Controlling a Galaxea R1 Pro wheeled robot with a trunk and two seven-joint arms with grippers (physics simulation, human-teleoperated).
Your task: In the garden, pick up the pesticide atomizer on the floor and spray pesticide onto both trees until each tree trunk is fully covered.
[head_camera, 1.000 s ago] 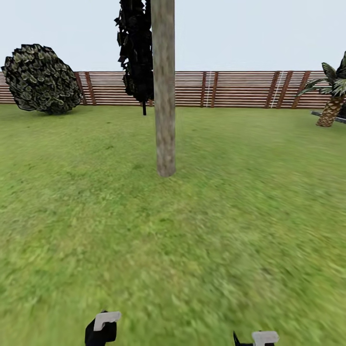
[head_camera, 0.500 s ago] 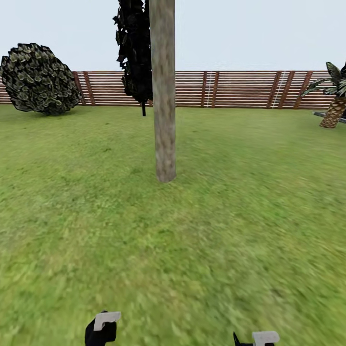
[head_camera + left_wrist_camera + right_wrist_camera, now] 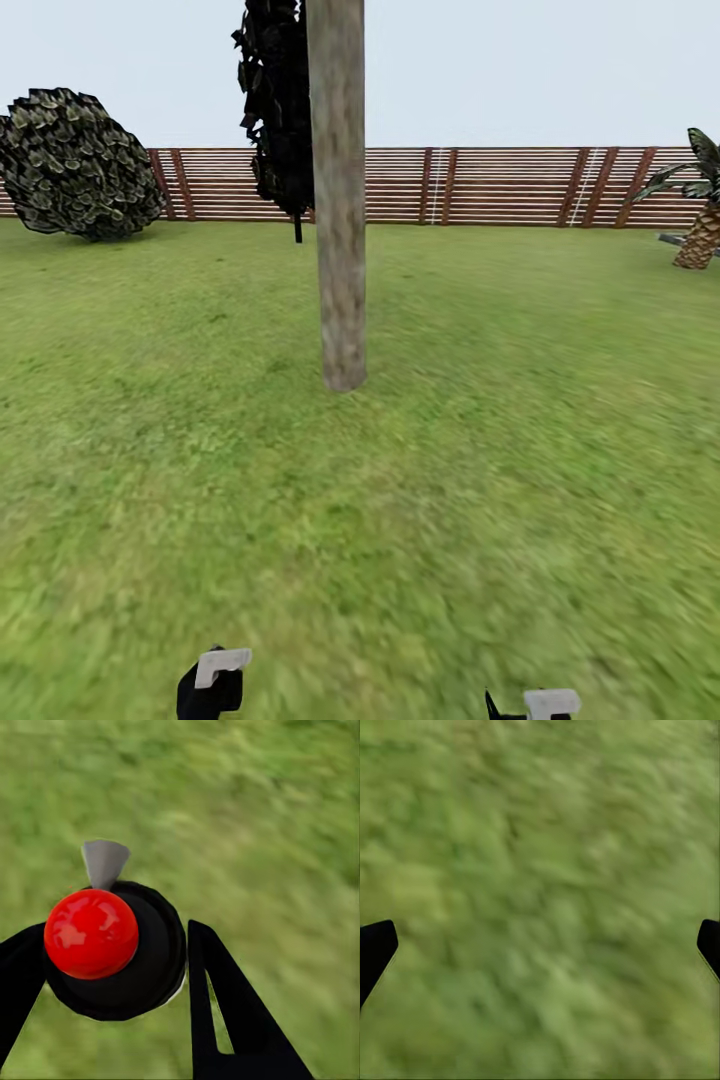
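Note:
A thick pale grey-beige tree trunk [image 3: 340,230] rises from the garden lawn straight ahead in the head view. Behind it stands a second tree with dark jagged foliage [image 3: 278,110], close to the fence. In the left wrist view my left gripper [image 3: 109,952] is shut on the pesticide atomizer [image 3: 112,945], a dark bottle with a red top and a pale grey trigger tip, held between black fingers [image 3: 217,1005] above grass. The left gripper [image 3: 212,685] and right gripper [image 3: 540,705] show at the head view's bottom edge. In its wrist view my right gripper [image 3: 541,945] is open over grass, holding nothing.
A red-brown slat fence [image 3: 500,185] closes the lawn at the back. A round mottled bush [image 3: 75,165] sits at the far left, and a low palm-like plant [image 3: 700,215] at the far right. Open grass [image 3: 520,420] lies around the trunk.
The whole head view has advanced toward the trunk, whose base now sits lower and looks larger. Bush and palm have slid outward. Both arms keep their pose.

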